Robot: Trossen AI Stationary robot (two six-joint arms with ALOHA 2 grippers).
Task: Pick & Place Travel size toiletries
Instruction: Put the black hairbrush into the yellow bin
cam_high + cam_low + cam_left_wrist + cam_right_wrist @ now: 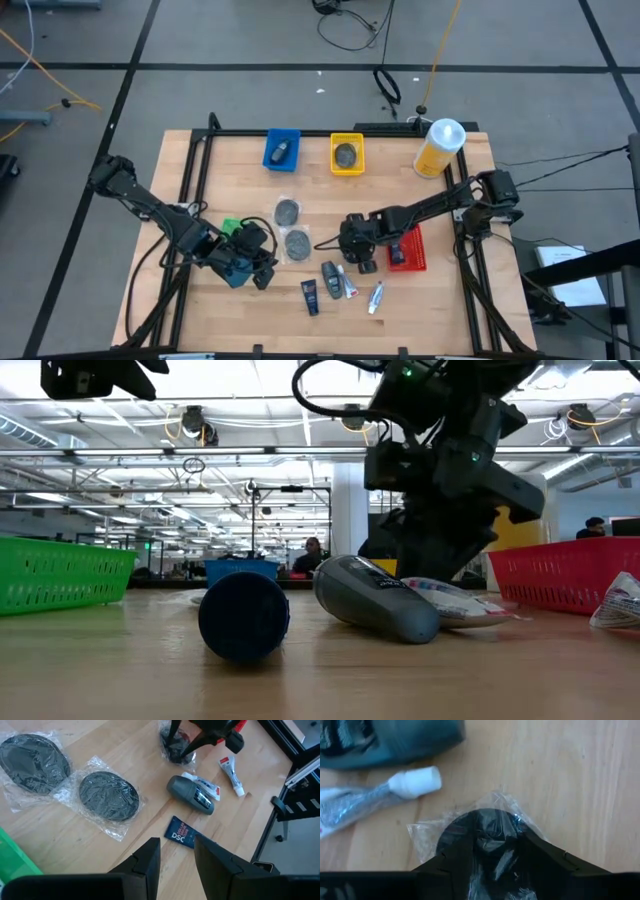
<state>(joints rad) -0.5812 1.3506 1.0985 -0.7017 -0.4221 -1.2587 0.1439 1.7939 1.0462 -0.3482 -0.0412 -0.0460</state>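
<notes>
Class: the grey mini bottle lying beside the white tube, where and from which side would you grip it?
Probably across the middle of the grey mini bottle, from straight above. It lies flat, rounded sides exposed, but the white tube touches one side, so a finger must slip between.

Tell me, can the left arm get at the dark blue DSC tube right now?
Probably yes. The left pincer hangs mostly shut just short of the DSC tube, bare wood between them; the grey bottle lies beyond it.
</notes>
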